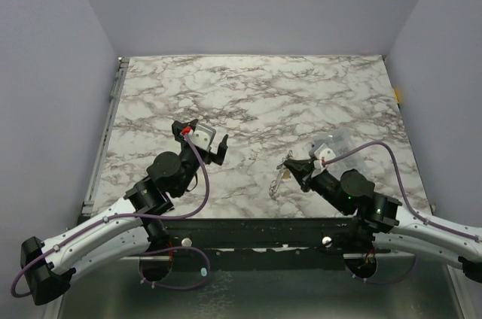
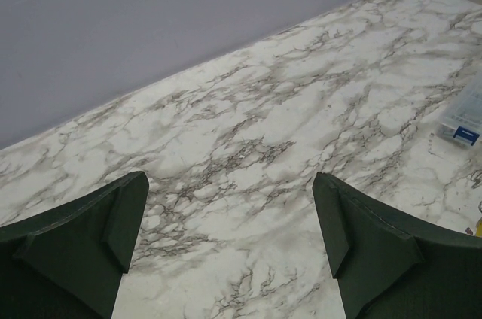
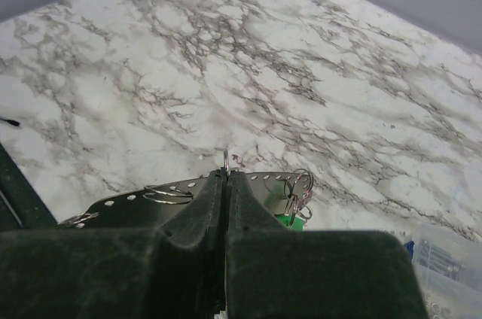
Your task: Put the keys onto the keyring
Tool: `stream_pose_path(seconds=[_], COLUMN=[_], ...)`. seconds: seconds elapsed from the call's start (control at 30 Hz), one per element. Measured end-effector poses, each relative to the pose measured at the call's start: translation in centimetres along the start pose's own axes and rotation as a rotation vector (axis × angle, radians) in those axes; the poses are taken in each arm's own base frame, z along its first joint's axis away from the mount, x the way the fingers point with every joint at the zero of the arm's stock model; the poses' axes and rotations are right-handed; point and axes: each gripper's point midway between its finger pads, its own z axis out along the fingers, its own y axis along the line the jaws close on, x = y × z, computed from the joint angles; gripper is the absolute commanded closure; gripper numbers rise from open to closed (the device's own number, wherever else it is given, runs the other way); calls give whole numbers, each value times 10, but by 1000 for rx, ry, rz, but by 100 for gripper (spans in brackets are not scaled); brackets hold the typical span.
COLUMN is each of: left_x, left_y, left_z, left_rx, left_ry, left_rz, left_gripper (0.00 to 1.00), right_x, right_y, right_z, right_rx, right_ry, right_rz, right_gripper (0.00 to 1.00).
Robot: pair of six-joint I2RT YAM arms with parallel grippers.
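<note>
My right gripper point(image 3: 226, 172) is shut on the keyring point(image 3: 128, 202), a grey perforated metal hoop that curves across below its fingertips. A thin metal edge pokes up between the tips. A green key point(image 3: 300, 218) hangs from small split rings on the hoop's right side; the other keys' colours do not show. From above, the right gripper point(image 1: 293, 170) holds the keyring point(image 1: 285, 162) well above the table, with the keys point(image 1: 276, 184) dangling toward the left. My left gripper point(image 1: 205, 142) hovers apart on the left, and the left gripper point(image 2: 230, 180) stands open over bare marble.
A clear plastic box point(image 1: 332, 143) lies just behind the right gripper, also seen as the clear plastic box point(image 3: 449, 262) and the clear plastic box point(image 2: 464, 117). The marble table point(image 1: 256, 93) ends at grey walls at the back and sides.
</note>
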Motion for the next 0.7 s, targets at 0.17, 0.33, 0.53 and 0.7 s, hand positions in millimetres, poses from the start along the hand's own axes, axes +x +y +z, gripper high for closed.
stream_pose_path(seconds=[0.17, 0.33, 0.53, 0.7], left_x=[2, 3, 2, 2], left_y=[4, 7, 10, 12], left_z=[0, 0, -3, -4], left_rx=[-26, -42, -49, -54], left_ry=[9, 13, 4, 1], left_rz=[0, 1, 0, 5], left_gripper=[1, 1, 1, 1], right_x=[24, 33, 30, 12], right_y=[0, 5, 9, 5], right_z=[26, 53, 77, 112], right_rx=[46, 65, 80, 99], right_ry=[-7, 15, 2, -4], right_rz=[-73, -143, -177, -183], right_gripper=[99, 99, 99, 99])
